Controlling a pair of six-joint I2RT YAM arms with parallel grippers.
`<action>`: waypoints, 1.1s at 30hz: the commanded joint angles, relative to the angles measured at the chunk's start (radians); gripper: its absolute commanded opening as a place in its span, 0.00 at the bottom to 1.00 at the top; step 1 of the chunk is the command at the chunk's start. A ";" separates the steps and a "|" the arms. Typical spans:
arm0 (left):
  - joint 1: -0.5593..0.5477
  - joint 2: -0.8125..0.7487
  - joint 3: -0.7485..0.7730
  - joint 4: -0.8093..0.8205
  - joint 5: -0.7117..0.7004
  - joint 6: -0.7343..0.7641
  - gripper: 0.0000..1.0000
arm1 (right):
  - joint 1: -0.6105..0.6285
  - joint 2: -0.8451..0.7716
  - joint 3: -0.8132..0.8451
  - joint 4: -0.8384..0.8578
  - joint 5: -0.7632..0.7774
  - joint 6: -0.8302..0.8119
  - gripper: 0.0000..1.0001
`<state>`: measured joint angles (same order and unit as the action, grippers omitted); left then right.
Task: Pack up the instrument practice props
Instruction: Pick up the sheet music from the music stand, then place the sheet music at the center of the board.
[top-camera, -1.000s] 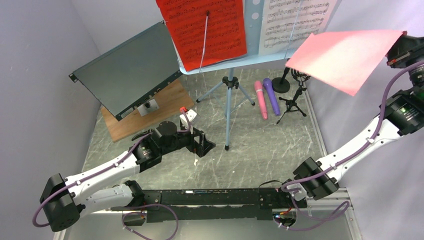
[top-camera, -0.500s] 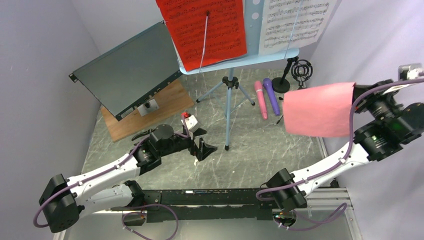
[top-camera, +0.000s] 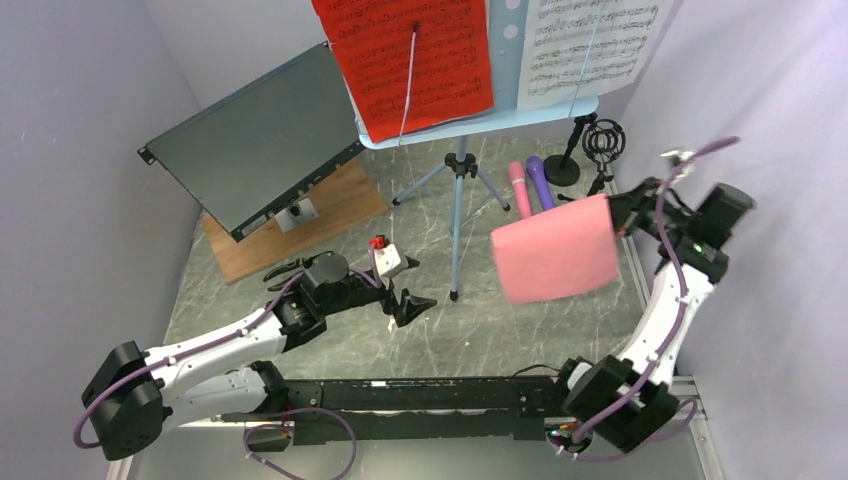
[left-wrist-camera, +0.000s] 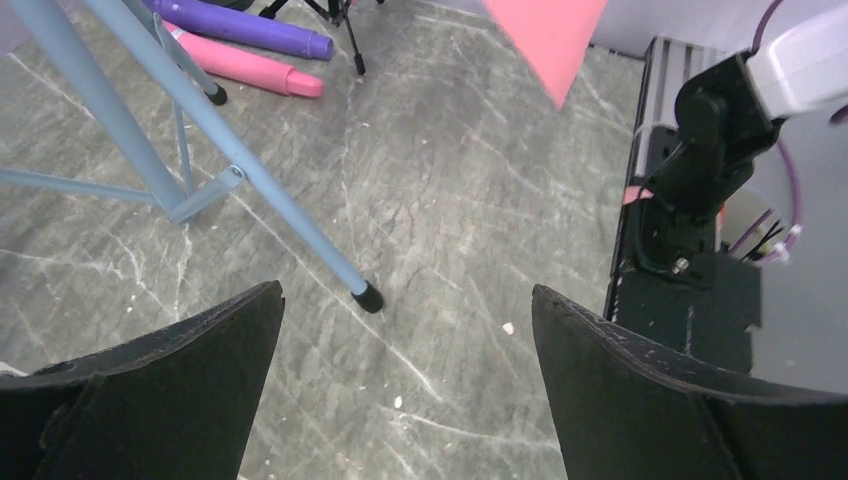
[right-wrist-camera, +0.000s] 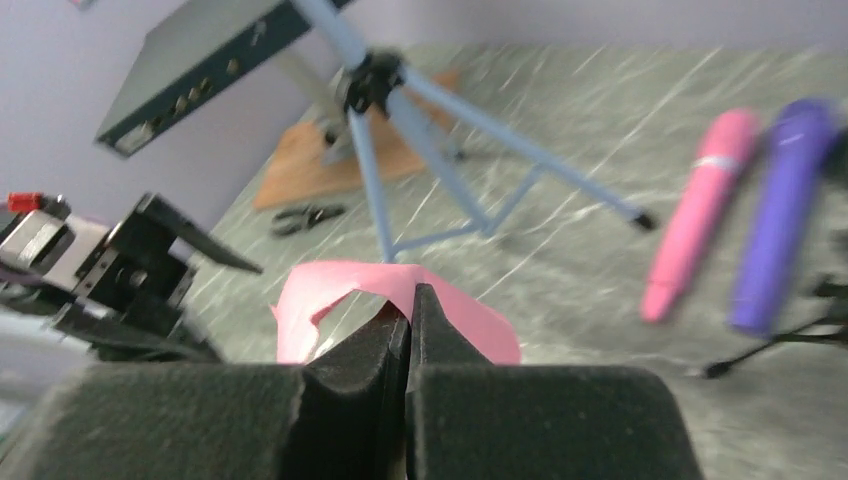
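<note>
My right gripper (top-camera: 616, 215) is shut on the pink page (top-camera: 556, 249) and holds it in the air over the table's right side; it also shows in the right wrist view (right-wrist-camera: 330, 305), curled round the jaws. The light-blue music rack (top-camera: 458, 128) stands on tripod legs (top-camera: 457, 215) at the back, with the red page (top-camera: 405, 60) and the white page (top-camera: 590, 40) on it. The pink microphone (top-camera: 520, 187) and the purple microphone (top-camera: 537, 172) lie beside two black mic supports (top-camera: 590, 150). My left gripper (top-camera: 405, 285) is open and empty, low by the tripod foot (left-wrist-camera: 368, 295).
A large dark flat metal box (top-camera: 255, 140) leans on a wooden board (top-camera: 280, 235) at the back left. Black pliers (top-camera: 285, 268) lie near the board. A black rail (top-camera: 400, 395) runs along the near edge. Purple walls close in on both sides.
My right arm has swung down and left, bringing the pink page from high at the right to low over the table. My left gripper has shifted slightly.
</note>
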<state>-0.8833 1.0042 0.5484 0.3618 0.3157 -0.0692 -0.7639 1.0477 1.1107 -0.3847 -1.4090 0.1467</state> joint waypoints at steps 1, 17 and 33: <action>-0.026 -0.022 -0.028 0.019 -0.028 0.141 0.99 | 0.183 0.056 -0.008 -0.447 0.122 -0.422 0.00; -0.095 0.177 -0.186 0.417 -0.278 0.523 0.99 | 0.497 0.196 -0.124 -0.526 0.192 -0.594 0.00; -0.097 0.307 -0.197 0.687 -0.058 0.339 0.99 | 0.545 0.329 -0.083 -0.629 0.129 -0.726 0.00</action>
<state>-0.9760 1.2930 0.3645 0.8745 0.1638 0.3748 -0.2245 1.3540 0.9760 -0.9665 -1.2285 -0.5014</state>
